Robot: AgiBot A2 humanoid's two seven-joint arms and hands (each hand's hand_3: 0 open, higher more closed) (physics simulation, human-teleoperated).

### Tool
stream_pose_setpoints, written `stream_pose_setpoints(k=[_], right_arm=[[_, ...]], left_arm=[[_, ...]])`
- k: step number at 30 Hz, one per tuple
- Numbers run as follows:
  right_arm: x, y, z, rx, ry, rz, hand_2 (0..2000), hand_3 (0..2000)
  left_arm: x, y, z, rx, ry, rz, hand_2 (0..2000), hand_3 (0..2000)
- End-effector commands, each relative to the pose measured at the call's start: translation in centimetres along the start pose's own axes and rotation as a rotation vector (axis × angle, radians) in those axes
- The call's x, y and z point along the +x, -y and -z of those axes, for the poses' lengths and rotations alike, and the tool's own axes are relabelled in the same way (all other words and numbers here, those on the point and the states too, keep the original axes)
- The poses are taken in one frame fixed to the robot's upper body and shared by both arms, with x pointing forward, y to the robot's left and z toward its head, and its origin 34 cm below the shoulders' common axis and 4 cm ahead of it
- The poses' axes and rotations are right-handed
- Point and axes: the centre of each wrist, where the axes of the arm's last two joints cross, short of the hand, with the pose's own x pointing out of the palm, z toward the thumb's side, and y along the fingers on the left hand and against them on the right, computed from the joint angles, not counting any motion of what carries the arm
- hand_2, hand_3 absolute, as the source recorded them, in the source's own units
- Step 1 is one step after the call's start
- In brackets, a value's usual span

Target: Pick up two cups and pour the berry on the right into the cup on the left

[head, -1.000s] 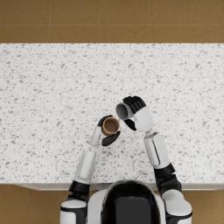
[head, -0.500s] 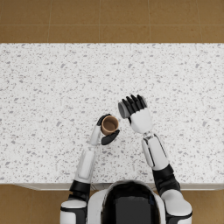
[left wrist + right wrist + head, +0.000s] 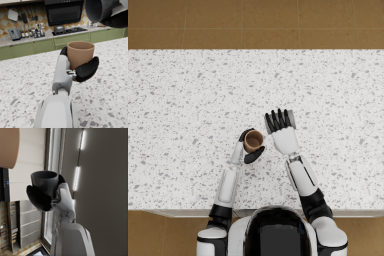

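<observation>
A: Where are the two cups?

B: The left hand [image 3: 249, 148] holds the brown cup [image 3: 253, 140] upright above the speckled tabletop [image 3: 188, 100], fingers [image 3: 86, 70] clamped round its wall. In the left wrist view the brown cup [image 3: 80, 54] stands open-mouthed, and its inside cannot be seen from there.

A: And the grey one?

B: The right hand [image 3: 280, 129] grips the grey cup [image 3: 45, 181], fingers wrapped on its side. From the head view only a sliver of it shows past the hand. In the left wrist view the grey cup [image 3: 101, 10] hangs above and beside the brown one, tipped over with its mouth turned toward the brown cup, the two apart.

A: What has changed against a second ago?

B: Then the grey cup's open mouth lay plainly visible beside the brown cup in the head view. Since then the right hand has rolled over, so its back and dark fingers [image 3: 278, 120] now face the camera and cover the cup. The left hand and brown cup have stayed where they were.

A: Any berry visible?

B: I cannot tell; none can be made out.
</observation>
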Motion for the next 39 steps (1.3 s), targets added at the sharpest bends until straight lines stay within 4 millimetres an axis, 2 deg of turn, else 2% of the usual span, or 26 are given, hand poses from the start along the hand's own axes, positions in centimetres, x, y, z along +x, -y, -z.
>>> stream_pose_setpoints(k=[1,6,7,8,9,12,14,15,16,17,20,21,23,24,39], right_arm=[[-1.1,0.3,0.2,0.015,-0.027,0.042,2000,1280],[-0.9,0.3,0.2,0.036,-0.177,0.030,2000,1280],[-0.9,0.4,0.7,-0.178,-0.494,0.094,2000,1280],[-1.1,0.3,0.2,-0.012,-0.302,0.049,2000,1280],[-1.1,0.3,0.2,-0.016,-0.345,0.063,2000,1280],[-0.8,0.1,0.5,0.001,-0.434,0.055,2000,1280],[-0.8,0.1,0.5,0.009,-0.468,0.058,2000,1280],[-0.8,0.1,0.5,0.012,-0.477,0.058,2000,1280],[-0.8,0.1,0.5,0.014,-0.482,0.058,2000,1280],[-0.8,0.1,0.5,0.017,-0.486,0.057,2000,1280],[-0.6,0.0,0.8,0.031,-0.489,0.043,2000,1280],[-0.6,0.0,0.8,0.033,-0.488,0.044,2000,1280],[-0.6,-0.5,0.8,0.035,-0.488,0.046,2000,1280],[0.1,-0.6,0.4,0.014,-0.488,0.023,2000,1280],[0.1,-1.0,0.4,0.020,-0.486,0.017,2000,1280]], left_arm=[[0.0,-0.4,-0.5,0.016,0.001,-0.002,2000,1280],[0.1,-0.5,-0.3,0.011,0.006,-0.003,2000,1280],[0.1,-0.5,-0.3,0.012,0.007,-0.003,2000,1280],[0.1,-0.7,-0.3,0.010,0.008,-0.002,2000,1280],[0.2,-0.2,0.2,-0.009,0.008,0.001,2000,1280],[0.2,-0.3,0.3,-0.011,0.010,0.002,2000,1280],[0.0,-0.7,-0.5,0.017,0.012,-0.008,2000,1280],[0.2,-0.3,0.2,-0.009,0.012,-0.002,2000,1280],[0.0,-0.6,-0.5,0.018,0.013,-0.009,2000,1280],[0.2,-0.3,0.1,-0.007,0.013,-0.005,2000,1280],[0.0,-0.4,-0.5,0.016,0.015,-0.014,2000,1280],[0.1,-0.2,0.1,-0.006,0.015,-0.010,2000,1280],[-0.1,0.1,-0.4,0.016,0.015,-0.019,2000,1280],[0.1,0.1,0.2,-0.006,0.017,-0.013,2000,1280],[0.0,0.4,0.2,-0.005,0.018,-0.012,2000,1280]])
